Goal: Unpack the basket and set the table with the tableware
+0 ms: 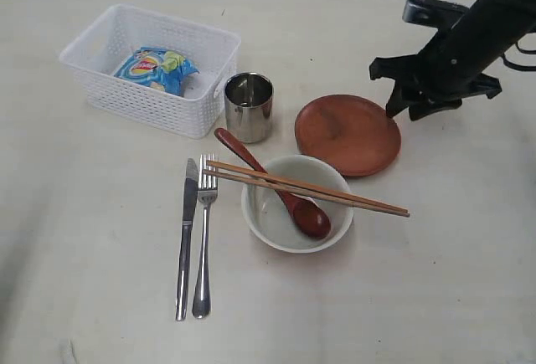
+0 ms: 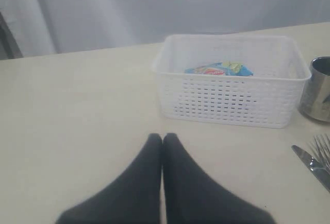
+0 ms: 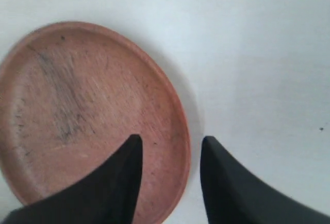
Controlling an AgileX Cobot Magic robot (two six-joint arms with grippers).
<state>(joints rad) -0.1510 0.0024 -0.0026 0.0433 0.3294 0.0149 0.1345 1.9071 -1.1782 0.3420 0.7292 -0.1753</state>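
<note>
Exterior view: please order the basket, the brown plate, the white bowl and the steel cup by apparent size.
1. Basket, clearly the largest.
2-3. White bowl and brown plate look about equal; I would not rank them.
4. Steel cup, the smallest.

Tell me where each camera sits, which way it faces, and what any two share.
Exterior view: high over the table, looking down at the basket, cup and plate; the right arm and right claw show at upper right.
Left wrist view: low over the table, facing along it toward the basket; the shut left claw shows nearest the lens.
Right wrist view: above the plate, facing down; the open right claw straddles its rim.
Shared: exterior and left wrist both show basket and cup; exterior and right wrist, the plate.
</note>
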